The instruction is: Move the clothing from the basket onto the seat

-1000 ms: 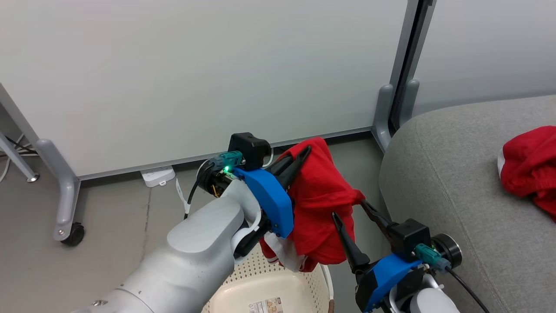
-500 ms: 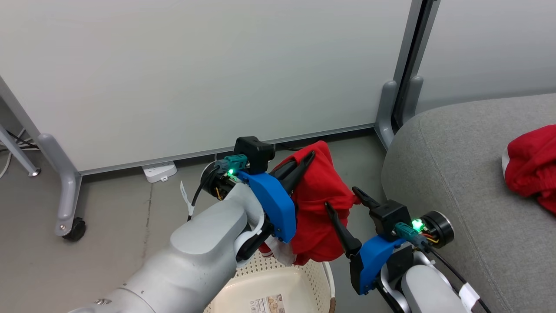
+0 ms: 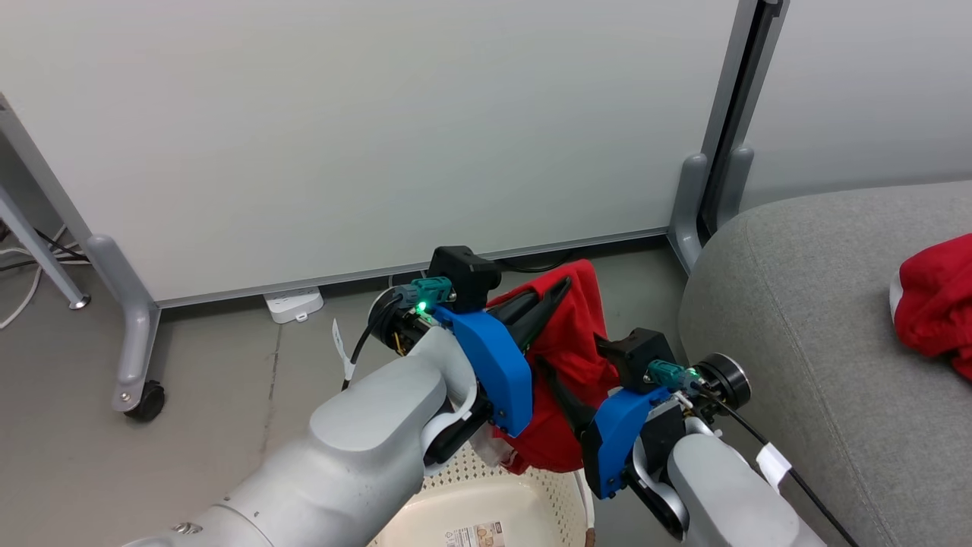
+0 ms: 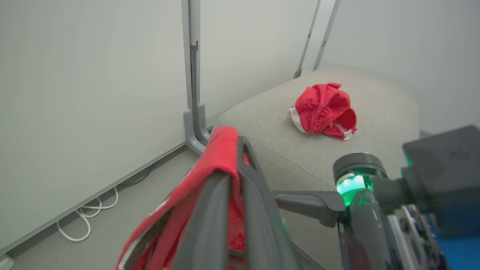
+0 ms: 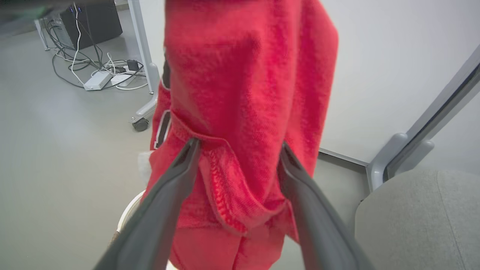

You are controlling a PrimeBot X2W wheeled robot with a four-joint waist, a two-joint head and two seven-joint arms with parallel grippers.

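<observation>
Right gripper (image 5: 239, 143) has swung in close to the left gripper (image 3: 560, 289) since a moment ago.

Seat (image 3: 797, 319): big, grey, woven, rounded edge. A crumpled red garment (image 3: 938, 304) with white trim lies on top of it.

Basket (image 3: 486, 505): cream, perforated, on the floor below both arms.

Held garment (image 3: 569, 357): soft red, white trim low down, draped above the basket, just beside the seat. Top fold clamped tight in the left gripper.

Right gripper spread wide, a finger either side of a hemmed fold, nothing pinched.
</observation>
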